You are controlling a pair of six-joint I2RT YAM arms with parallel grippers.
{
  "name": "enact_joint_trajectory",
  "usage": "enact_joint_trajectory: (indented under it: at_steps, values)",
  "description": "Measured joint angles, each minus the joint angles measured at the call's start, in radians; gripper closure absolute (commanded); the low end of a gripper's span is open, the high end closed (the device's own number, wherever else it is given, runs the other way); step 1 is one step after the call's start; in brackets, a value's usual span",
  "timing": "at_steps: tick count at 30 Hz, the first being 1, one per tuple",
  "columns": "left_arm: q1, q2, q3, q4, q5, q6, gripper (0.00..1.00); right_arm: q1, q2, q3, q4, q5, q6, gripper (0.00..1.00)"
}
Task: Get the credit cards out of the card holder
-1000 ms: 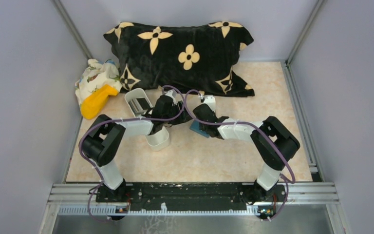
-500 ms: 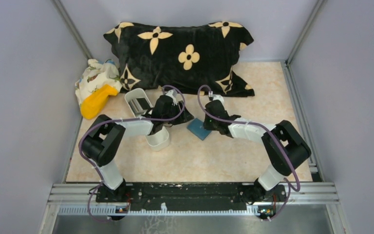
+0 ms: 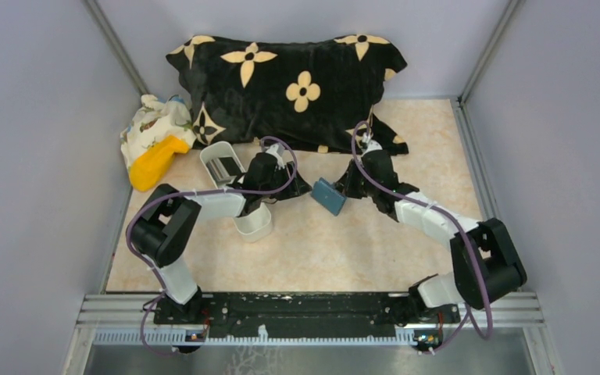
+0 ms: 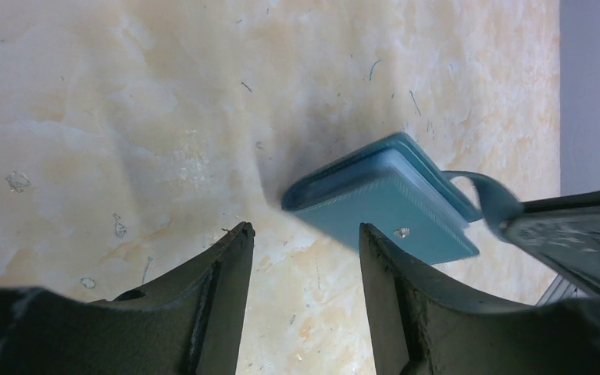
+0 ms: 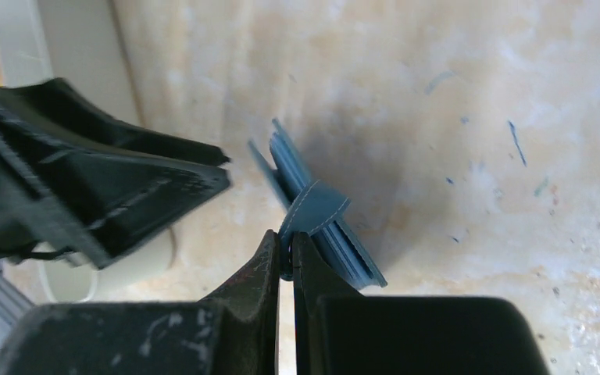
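The blue-teal card holder [image 3: 329, 196] hangs tilted just above the tabletop between my two grippers. My right gripper [image 5: 286, 248] is shut on its small closing tab [image 5: 314, 209] and holds the holder [image 5: 324, 209] up, folded. My left gripper [image 4: 305, 234] is open and empty just left of the holder [image 4: 387, 201], with its right finger close beside the holder's face. In the top view the left gripper [image 3: 297, 187] and the right gripper [image 3: 348, 187] flank the holder. The credit cards are hidden; only thin edges show inside the fold.
A long white oblong tray [image 3: 234, 187] lies under my left arm. A black pillow with cream flowers [image 3: 293, 90] lies along the back. A patterned cloth [image 3: 152, 121] and a yellow object [image 3: 155, 162] sit at the back left.
My right arm has swung right and back, pulling the card holder by its tab from flat to tilted above the tabletop. My left gripper has stayed in place.
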Motion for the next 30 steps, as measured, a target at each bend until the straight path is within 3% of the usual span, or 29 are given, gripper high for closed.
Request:
enact_joint_trajectory:
  at_steps: [18,30]
  values:
    - [0.001,-0.045,-0.007,0.000,0.000,0.007,0.42,0.031,-0.124,0.092,-0.063,-0.050,-0.057,1.00]
    - [0.002,-0.055,-0.011,0.000,0.000,0.016,0.42,0.070,-0.145,0.164,-0.156,-0.067,0.070,1.00]
